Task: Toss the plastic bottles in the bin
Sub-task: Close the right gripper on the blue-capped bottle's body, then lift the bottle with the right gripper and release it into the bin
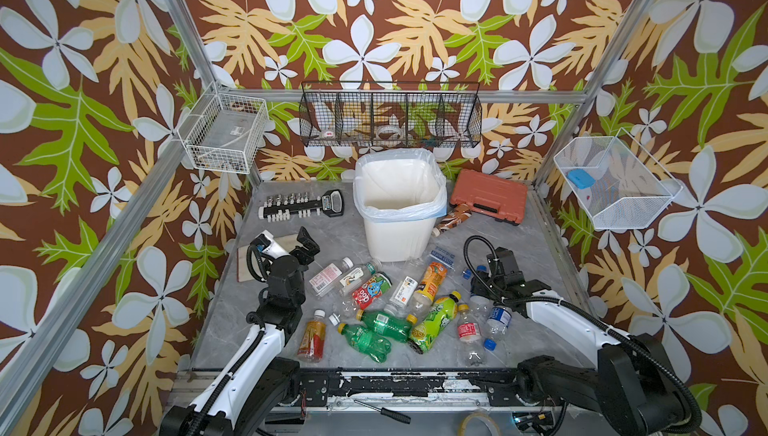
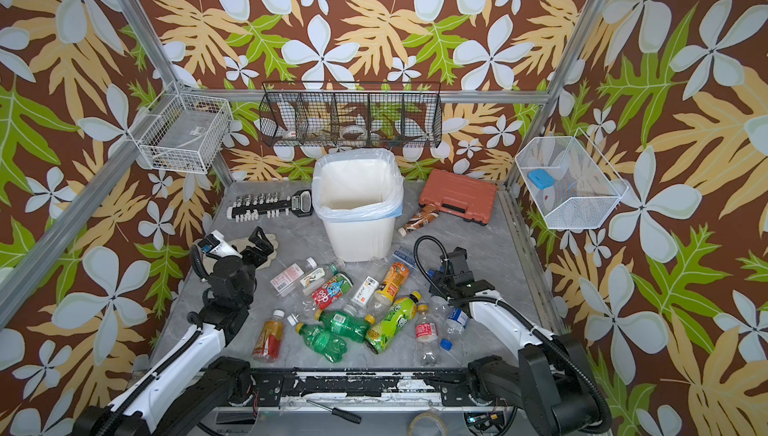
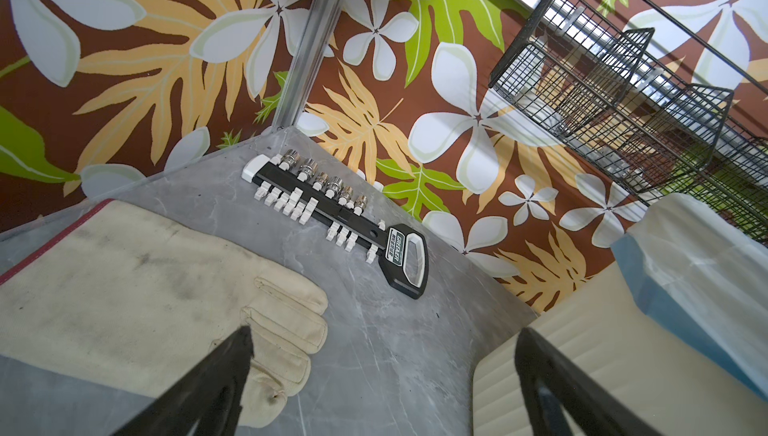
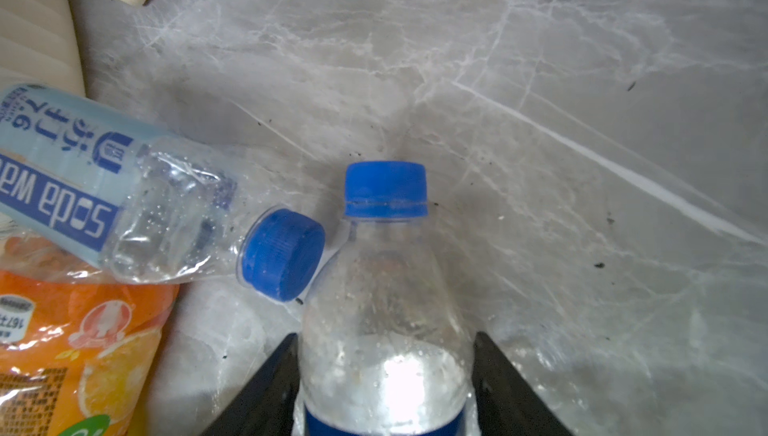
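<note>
- R gripper (image 4: 385, 333): jaws narrow, pressed vs both sides of a clear blue-cap bottle (image 4: 384, 280). It lies on the counter (image 4: 540, 122), cap pointing away from the wrist.
- Soda water bottle (image 4: 83, 188) lies slanted just beside it. Its blue cap touches the gripped bottle's shoulder. It overlaps an orange-label bottle (image 4: 79, 351) in the R wrist view.
- L gripper (image 3: 384, 330): jaws wide, nothing btw them. It hangs over bare counter btw a cream work glove (image 3: 158, 288) & the bin (image 3: 561, 355).
- In both top views the bin (image 1: 399, 234) stands upright at back centre of the counter, bag liner folded over its rim.
- The other plastic bottles (image 1: 386, 313) lie scattered in front of the bin, btw the 2 arms.
- One brown-label bottle (image 1: 453, 220) lies apart, btw the bin & a red-brown tool case (image 1: 488, 195).
- Socket rail (image 3: 332, 209) w/ black handle lies near the back-left corner.
</note>
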